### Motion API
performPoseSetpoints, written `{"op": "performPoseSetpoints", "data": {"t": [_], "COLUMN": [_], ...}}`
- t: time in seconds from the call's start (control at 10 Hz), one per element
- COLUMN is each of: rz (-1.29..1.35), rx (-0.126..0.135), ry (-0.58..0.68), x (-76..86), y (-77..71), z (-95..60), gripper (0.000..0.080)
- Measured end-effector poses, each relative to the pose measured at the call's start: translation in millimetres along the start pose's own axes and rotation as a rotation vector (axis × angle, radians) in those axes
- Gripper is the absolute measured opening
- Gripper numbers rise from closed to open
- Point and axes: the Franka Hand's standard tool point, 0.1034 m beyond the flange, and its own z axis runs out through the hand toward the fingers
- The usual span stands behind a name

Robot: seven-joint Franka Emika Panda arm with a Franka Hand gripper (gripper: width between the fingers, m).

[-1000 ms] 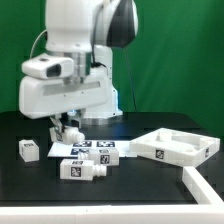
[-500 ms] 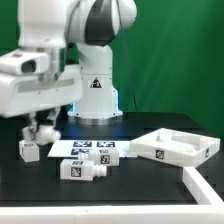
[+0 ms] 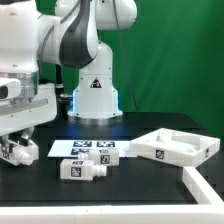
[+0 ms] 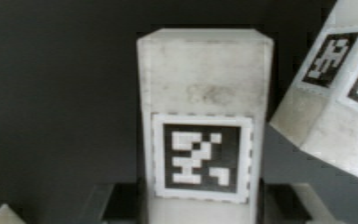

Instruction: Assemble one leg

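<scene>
White plastic with a black-and-white tag on its upper face, the leg is in the jaws, at the exterior view's left, just beside the end of the marker board. The gripper is low over it and directly above. In the wrist view one dark fingertip shows on each long side of the leg. The jaws are closed on the leg and hold it. The pads touch its sides.

The leg's long axis runs square to the line on which the fingers close, so I judge that the jaws grip it across its narrow width, near the middle and not at one end. An end grip could let the far end droop on lifting.

Another leg lies near the marker board's front edge. The square panel sits well apart, toward the exterior view's right.
</scene>
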Motion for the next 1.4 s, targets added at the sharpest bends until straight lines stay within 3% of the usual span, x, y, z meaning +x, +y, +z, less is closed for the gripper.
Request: {"op": "performPoseSetpoints", "data": {"t": [0.3, 0.6, 0.8, 0.9, 1.0, 1.1, 1.2, 1.4], "rz": [-0.019, -0.076, -0.094, -0.092, -0.092, -0.093, -0.093, -0.095], "rx": [0.011, 0.019, 0.025, 0.026, 0.027, 0.027, 0.028, 0.022], "ry": [0.001, 0.003, 0.01, 0.009, 0.008, 0.008, 0.008, 0.011], "x": [9.6, 7.8, 17.0, 15.9, 15.7, 15.7, 15.6, 17.7], "y": [-6.1, -1.6, -9.2, -8.8, -9.0, -9.2, -9.3, -9.6], "z": [5.0, 6.6, 6.1, 6.5, 7.1, 7.4, 7.7, 5.4], "gripper": [0.0281, 0.0281, 0.0281, 0.0381, 0.0381, 0.0519, 0.0608, 0.0641]}}
